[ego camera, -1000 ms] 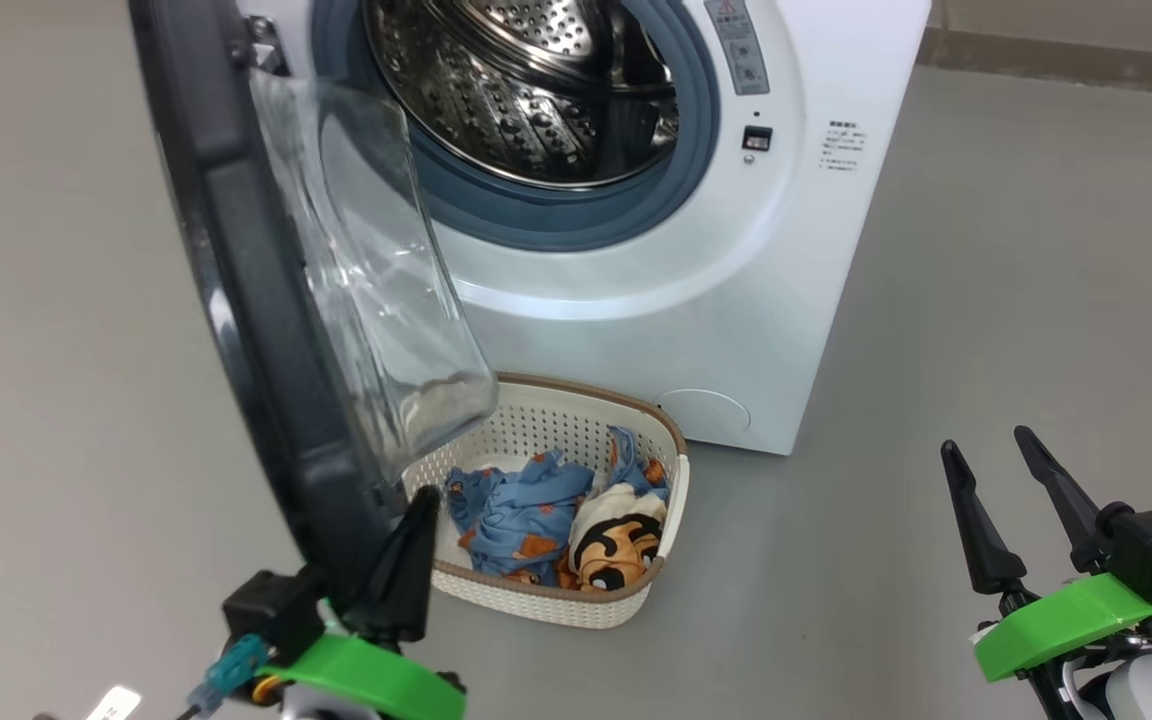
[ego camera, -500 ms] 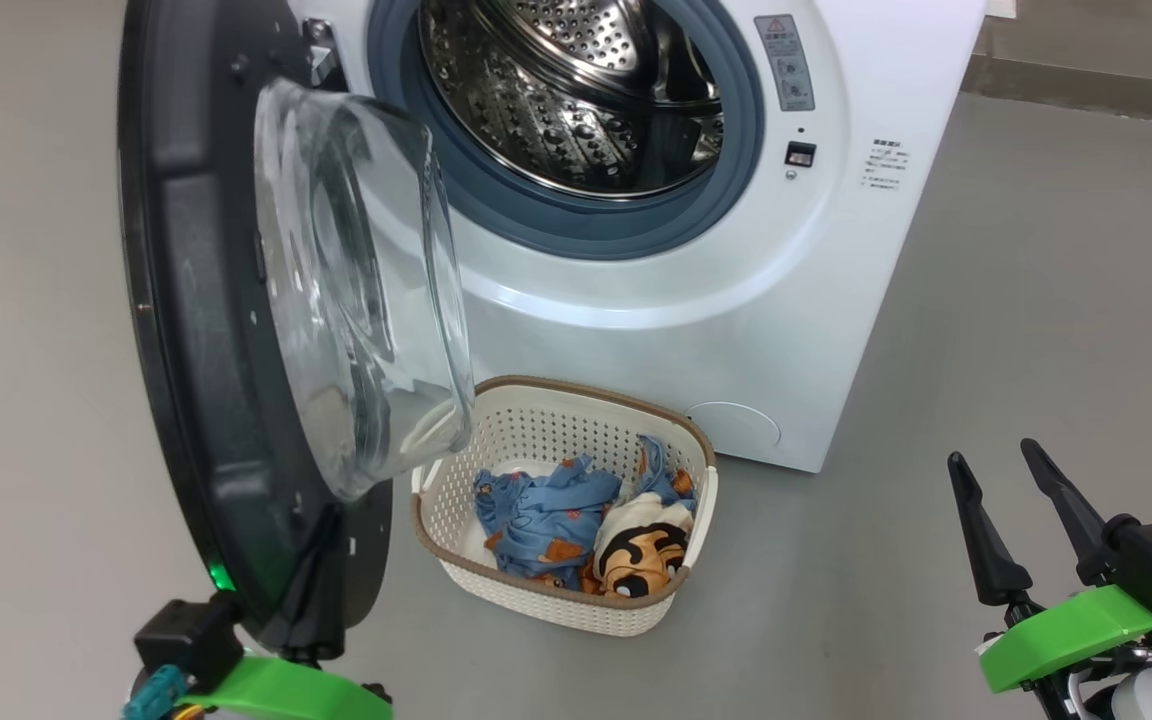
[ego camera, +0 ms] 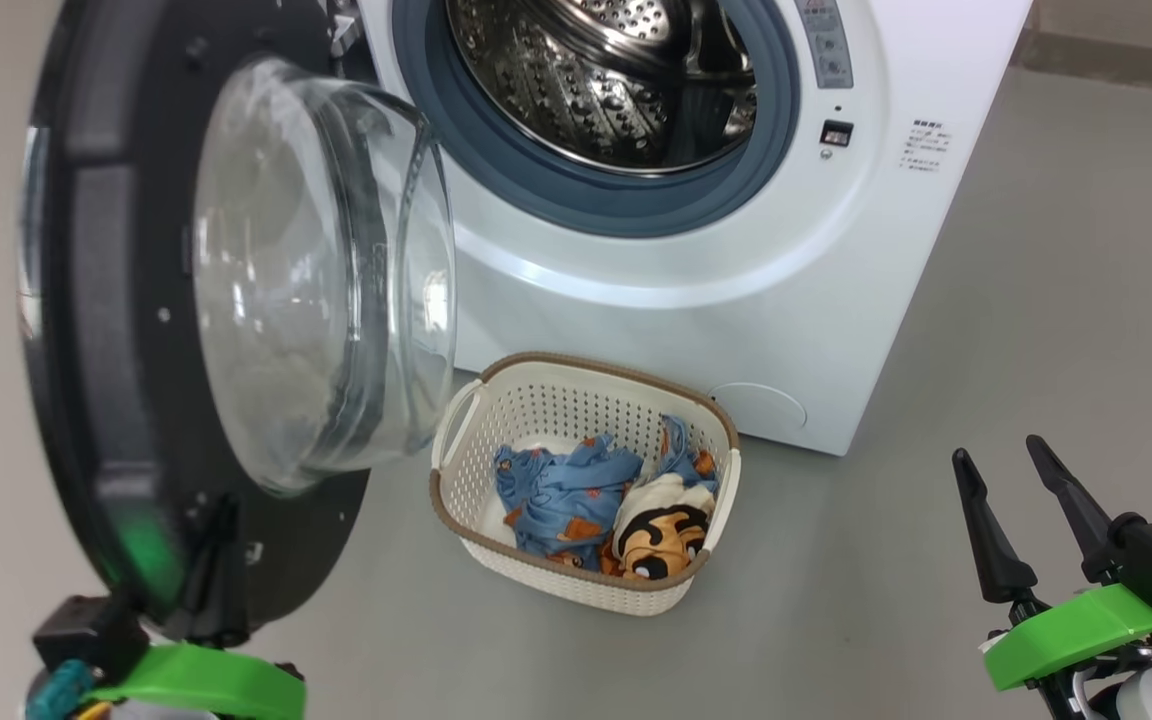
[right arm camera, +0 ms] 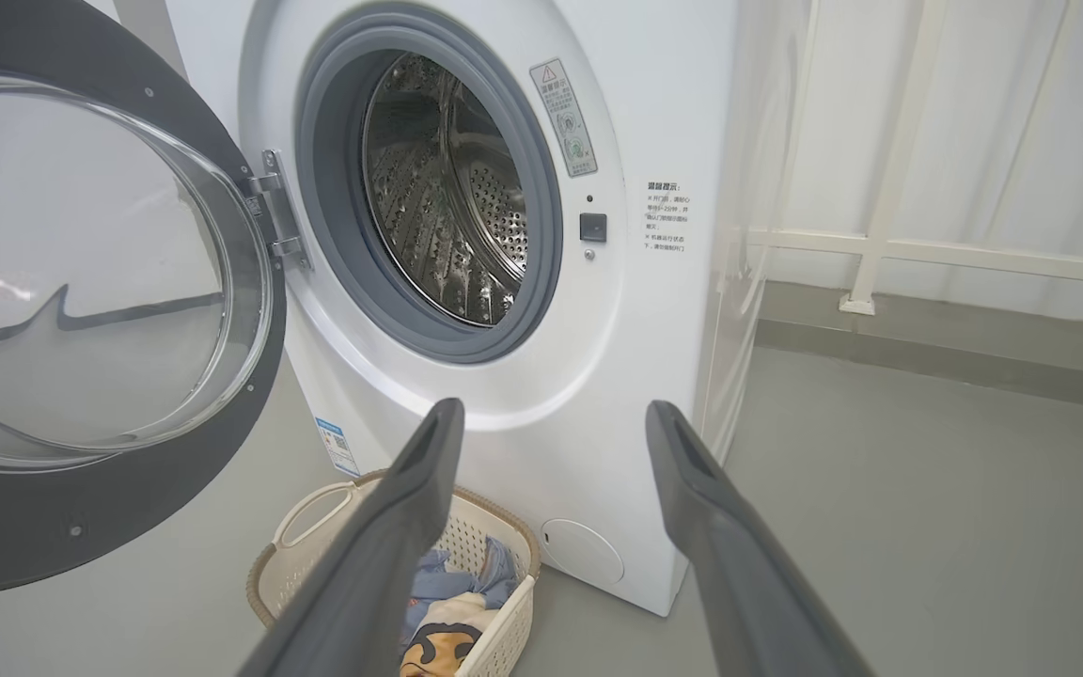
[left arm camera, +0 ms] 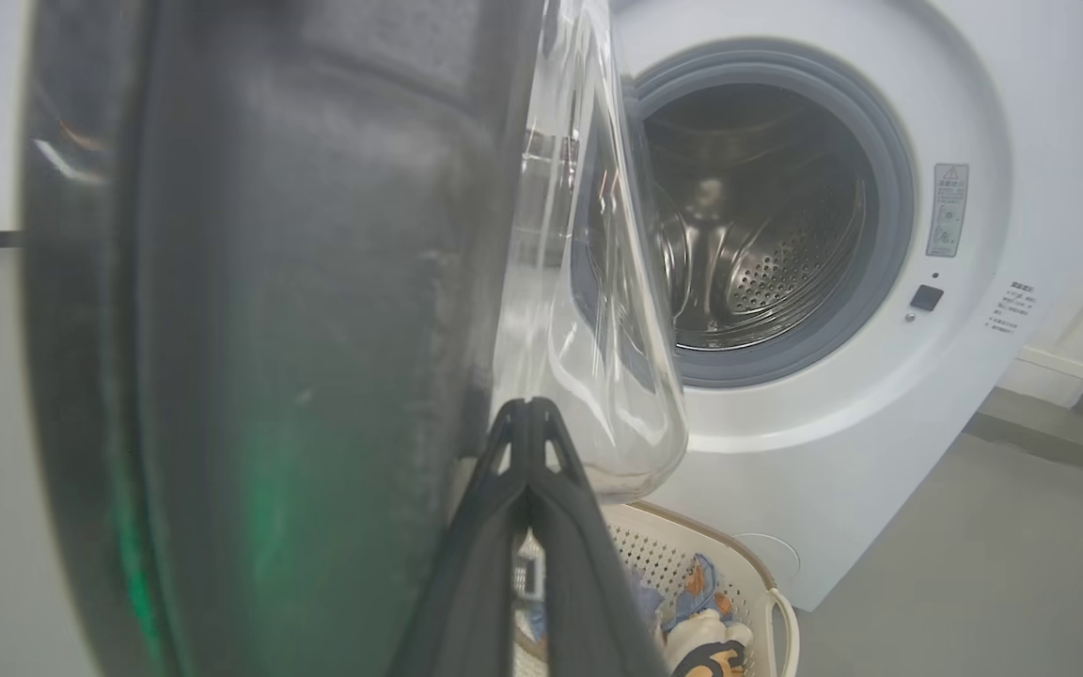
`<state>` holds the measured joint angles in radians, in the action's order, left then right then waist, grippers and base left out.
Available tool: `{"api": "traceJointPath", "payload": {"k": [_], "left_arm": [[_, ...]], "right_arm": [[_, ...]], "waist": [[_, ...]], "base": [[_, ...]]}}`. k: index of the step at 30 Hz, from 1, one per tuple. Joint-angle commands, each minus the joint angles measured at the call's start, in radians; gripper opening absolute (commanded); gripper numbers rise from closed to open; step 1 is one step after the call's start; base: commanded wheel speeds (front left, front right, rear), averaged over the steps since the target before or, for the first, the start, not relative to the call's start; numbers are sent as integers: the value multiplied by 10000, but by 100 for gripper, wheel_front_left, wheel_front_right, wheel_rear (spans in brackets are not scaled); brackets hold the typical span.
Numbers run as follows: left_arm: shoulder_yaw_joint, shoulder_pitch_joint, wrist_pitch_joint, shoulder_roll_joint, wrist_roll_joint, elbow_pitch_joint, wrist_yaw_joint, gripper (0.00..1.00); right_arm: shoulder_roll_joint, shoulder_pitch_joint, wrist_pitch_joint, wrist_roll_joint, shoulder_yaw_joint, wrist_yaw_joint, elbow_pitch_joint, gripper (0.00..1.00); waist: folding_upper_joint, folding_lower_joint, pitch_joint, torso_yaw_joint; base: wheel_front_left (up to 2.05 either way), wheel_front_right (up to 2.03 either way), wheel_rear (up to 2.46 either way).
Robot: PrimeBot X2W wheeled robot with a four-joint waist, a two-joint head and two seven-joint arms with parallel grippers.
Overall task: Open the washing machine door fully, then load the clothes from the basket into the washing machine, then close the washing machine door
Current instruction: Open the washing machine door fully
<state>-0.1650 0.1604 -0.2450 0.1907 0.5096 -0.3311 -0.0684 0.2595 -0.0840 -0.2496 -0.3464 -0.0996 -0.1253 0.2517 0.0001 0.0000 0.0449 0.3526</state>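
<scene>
– Wider than a second ago, we find the washing machine door swung out on its hinge, and our left gripper has gone along with it
– And that gripper's fingers?
– Pressed together with nothing between them, tips up against the door's inner face at its lower rim, just below the glass window
– Where do we see the clothes?
– Heaped in the basket, on the floor to the right of our left gripper and ahead-left of our right gripper, well apart from both
– And our right one?
– Fingers spread wide, holding nothing, hovering over the grey floor; the washing machine stands beyond it to the left, its drum open to view
</scene>
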Motion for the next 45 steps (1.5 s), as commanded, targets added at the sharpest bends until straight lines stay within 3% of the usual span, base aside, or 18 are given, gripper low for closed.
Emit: {"api": "traceJointPath", "payload": {"k": [1,22,45], "left_arm": [[589,528,-55,448,71,81,-145,0],[2822,1576,-166,1188,-303,-1013,-313,0],[5937,3397,-167,1881,-906,-3244,629,0]], "right_arm": [[249,-164,-122,153,-138,-54,-293,100],[742,-781,-122,192,-195,-54,-364,100],[1130,-1728,-122,202,-403,-54,-408,100]], "waist": [[-1,0,168,51],[-1,0,1267,172],[-1,0,2539,69]], "base": [[0,0,0],[0,0,0],[0,0,0]]}}
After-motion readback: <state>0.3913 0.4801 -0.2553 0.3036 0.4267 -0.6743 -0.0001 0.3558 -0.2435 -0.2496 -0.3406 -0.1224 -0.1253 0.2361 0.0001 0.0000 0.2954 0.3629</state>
